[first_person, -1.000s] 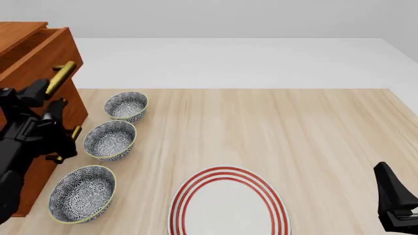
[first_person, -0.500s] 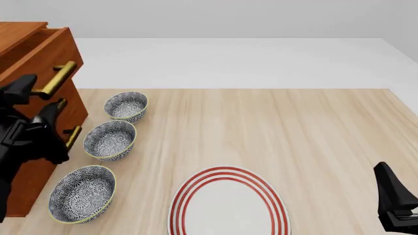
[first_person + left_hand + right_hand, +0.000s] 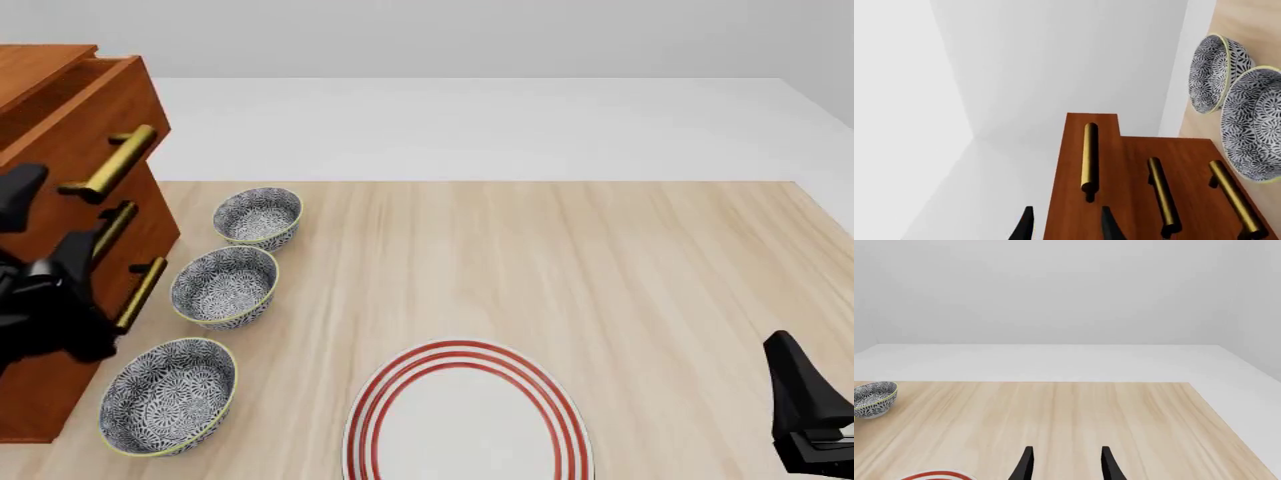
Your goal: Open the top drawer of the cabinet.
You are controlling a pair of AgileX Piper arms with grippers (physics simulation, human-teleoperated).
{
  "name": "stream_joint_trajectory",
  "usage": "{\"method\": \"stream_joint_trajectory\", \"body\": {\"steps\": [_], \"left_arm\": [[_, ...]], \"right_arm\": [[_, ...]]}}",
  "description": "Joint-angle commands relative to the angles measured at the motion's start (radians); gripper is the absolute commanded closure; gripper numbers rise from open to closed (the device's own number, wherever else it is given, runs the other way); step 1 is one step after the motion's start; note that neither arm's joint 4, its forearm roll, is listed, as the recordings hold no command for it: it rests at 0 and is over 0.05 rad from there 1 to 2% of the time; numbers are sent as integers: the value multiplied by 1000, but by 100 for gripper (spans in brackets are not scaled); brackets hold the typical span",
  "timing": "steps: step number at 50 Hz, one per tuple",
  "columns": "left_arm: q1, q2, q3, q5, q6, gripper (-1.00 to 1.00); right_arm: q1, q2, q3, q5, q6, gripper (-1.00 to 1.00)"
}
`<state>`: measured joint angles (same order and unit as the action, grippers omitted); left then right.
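Observation:
The cabinet (image 3: 34,405) stands at the table's left edge. Its top drawer (image 3: 94,110) juts out past the two lower ones, and its brass bar handle (image 3: 112,163) is free. My left gripper (image 3: 51,218) is open just in front of the drawers, a little below and nearer than that handle, touching nothing. In the left wrist view the open left gripper (image 3: 1066,227) points along the top drawer front (image 3: 1071,200), short of the handle (image 3: 1089,155). My right gripper (image 3: 1066,466) is open and empty, low at the table's near right corner (image 3: 807,415).
Three patterned bowls (image 3: 258,216) (image 3: 224,285) (image 3: 170,394) sit in a row right beside the cabinet's front. A red-ringed white plate (image 3: 467,415) lies at the near middle. The two lower brass handles (image 3: 1162,195) (image 3: 1234,197) show beside the top one.
My left gripper has let go of the top drawer's handle and drawn back toward the near left. The drawer stays pulled out. The right arm has not moved.

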<state>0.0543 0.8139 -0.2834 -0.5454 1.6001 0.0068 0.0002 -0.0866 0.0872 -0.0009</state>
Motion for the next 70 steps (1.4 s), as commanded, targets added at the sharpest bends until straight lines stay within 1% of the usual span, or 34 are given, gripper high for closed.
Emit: {"method": "stream_joint_trajectory", "body": {"steps": [1,2,5,8,12,16,18,21,22,25,38,42,43,44,46,48,51,52,54,55,56,57,58,59,60,61,62,63,64,65,66,67,68,70], "left_arm": [[-15,-100,6,119,-27,-100],[-15,-103,16,105,-16,-100],[-24,-135,-2,143,-33,-100],[-58,-187,-29,217,-67,-100],[-81,-213,-44,248,-78,-100],[-99,-245,-70,306,-119,-100],[-101,-248,-54,300,-109,-100],[-115,-278,-92,357,-146,-100],[-123,-289,-77,365,-128,-100],[-128,-304,-98,394,-145,-100],[-118,-383,-132,491,-123,-100],[-123,-389,-190,539,-192,-100],[-123,-389,-190,539,-192,-100],[-119,-373,-241,558,-264,-100],[-122,-368,-256,557,-284,-100],[-114,-341,-339,582,-404,-100],[-91,-302,-415,594,-513,-100],[-89,-294,-421,578,-529,-100],[-97,-286,-474,621,-603,-100],[-97,-286,-474,621,-603,-100],[-98,-286,-503,626,-645,-100],[-98,-286,-503,626,-645,-100],[-142,-315,-481,615,-621,-100],[-88,-295,-529,635,-699,-100],[-79,-294,-556,637,-735,-100],[-79,-294,-556,638,-735,-100],[-121,-323,-541,635,-705,-100],[-130,-331,-552,647,-721,-100],[-98,-319,-578,663,-763,-100],[-108,-317,-569,674,-737,-100],[-127,-299,-564,730,-719,-100],[-127,-299,-564,730,-719,-100],[-86,-284,-596,752,-770,-100],[-74,-280,-592,750,-760,-100]], "right_arm": [[0,0,0,0,0,-100],[0,0,0,0,0,-100],[0,0,0,0,0,-100],[0,0,0,0,0,-100],[0,0,0,0,0,-100],[0,0,0,0,0,-100],[0,0,0,0,0,-100],[0,0,0,0,0,-100],[0,0,0,0,0,-100],[0,0,0,0,0,-100],[0,0,0,0,0,-100],[0,0,0,0,0,-100],[0,0,0,0,0,-100],[0,0,0,0,0,-100],[0,0,0,0,0,-100],[0,0,0,0,0,-100],[0,0,0,0,0,-100],[0,0,0,0,0,-100],[0,0,0,0,0,-100],[0,0,0,0,0,-100],[0,0,0,0,0,-100],[0,0,0,0,0,-100],[0,0,0,0,0,-100],[0,0,0,0,0,-100],[0,0,0,0,0,-100],[0,0,0,0,0,-100],[0,0,0,0,0,-100],[0,0,0,0,0,-100],[0,0,0,0,0,-100],[0,0,0,0,0,-100],[0,0,0,0,0,-100],[0,0,0,0,0,-100],[0,0,0,0,0,-100],[0,0,0,0,0,-100]]}}
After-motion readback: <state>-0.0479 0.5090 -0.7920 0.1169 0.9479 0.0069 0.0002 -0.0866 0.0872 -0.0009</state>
